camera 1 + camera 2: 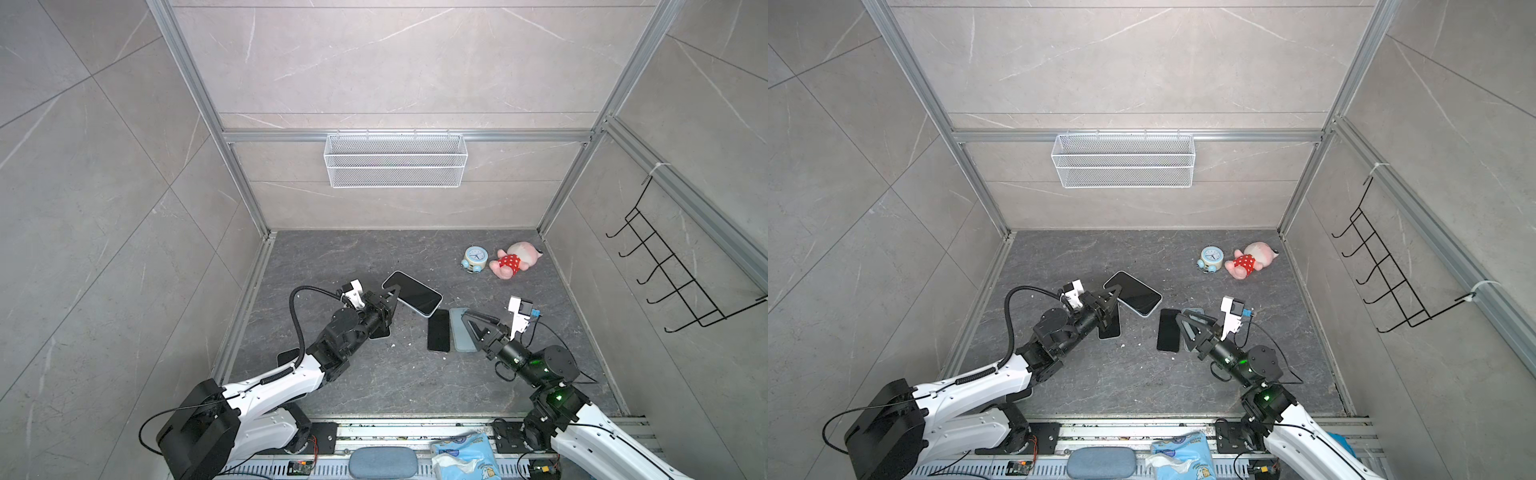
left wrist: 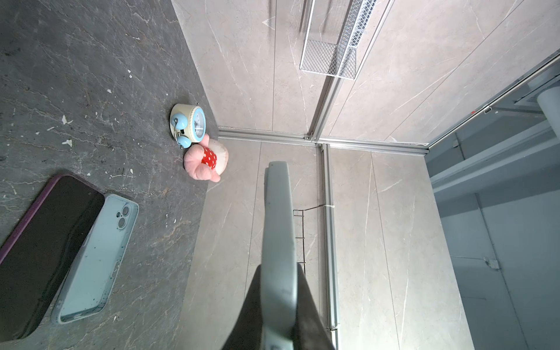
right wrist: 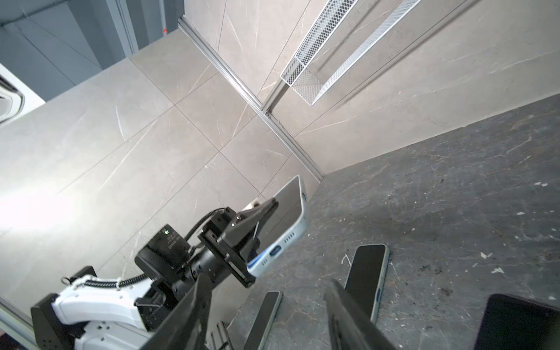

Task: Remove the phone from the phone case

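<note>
We hold the phone (image 1: 415, 293) clamped near one end in the left tool (image 1: 392, 296), lifted clear of the tabletop (image 1: 374, 386), still in its sleeve. The pale blue phone case (image 1: 458, 338) lies flat and empty (its camera cut-outs show in the left wrist view) beside a dark phone in a purple case (image 1: 439, 330). Our right tool (image 1: 468, 319) hovers over the case, jaws apart, gripping nothing; we judge the separation not yet done.

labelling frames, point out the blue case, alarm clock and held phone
blue case (image 2: 100, 257): left wrist view, flat middle
alarm clock (image 1: 475, 254): in a top view, dial
held phone (image 1: 415, 293): in a top view, screen
</note>
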You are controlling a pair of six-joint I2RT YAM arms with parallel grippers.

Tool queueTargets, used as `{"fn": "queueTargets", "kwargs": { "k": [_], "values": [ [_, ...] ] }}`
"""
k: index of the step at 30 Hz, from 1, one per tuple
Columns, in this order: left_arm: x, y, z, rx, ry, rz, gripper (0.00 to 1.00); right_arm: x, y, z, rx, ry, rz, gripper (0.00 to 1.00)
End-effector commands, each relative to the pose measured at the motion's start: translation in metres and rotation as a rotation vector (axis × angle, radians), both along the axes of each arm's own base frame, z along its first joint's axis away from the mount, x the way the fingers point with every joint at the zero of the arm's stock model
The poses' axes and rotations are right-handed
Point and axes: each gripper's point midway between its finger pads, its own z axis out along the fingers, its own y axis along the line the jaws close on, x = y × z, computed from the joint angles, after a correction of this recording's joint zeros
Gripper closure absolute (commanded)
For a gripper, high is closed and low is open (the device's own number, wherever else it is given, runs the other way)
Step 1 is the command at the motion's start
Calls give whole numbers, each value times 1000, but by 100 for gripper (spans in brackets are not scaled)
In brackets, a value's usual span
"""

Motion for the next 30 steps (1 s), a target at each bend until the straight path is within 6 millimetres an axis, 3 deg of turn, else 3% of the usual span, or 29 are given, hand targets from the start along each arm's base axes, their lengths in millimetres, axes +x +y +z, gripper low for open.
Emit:
{"fn": "queueTargets", "kwargs": {
  "k": [1,7,16,22,30],
  "values": [
    [-12,9,64,-139,-189,-12,100,7,9,-3,53,192,57,37],
    [-15,11,67,-162,-230,-11,100,18,37,8,156,271,193,32],
    [-13,10,63,-164,-241,-8,100,21,38,14,213,244,205,36],
    [-13,5,64,-167,-257,-16,100,31,45,12,256,260,217,41],
    [-13,4,60,-162,-257,-12,100,40,47,10,313,266,218,58]
  ]
}}
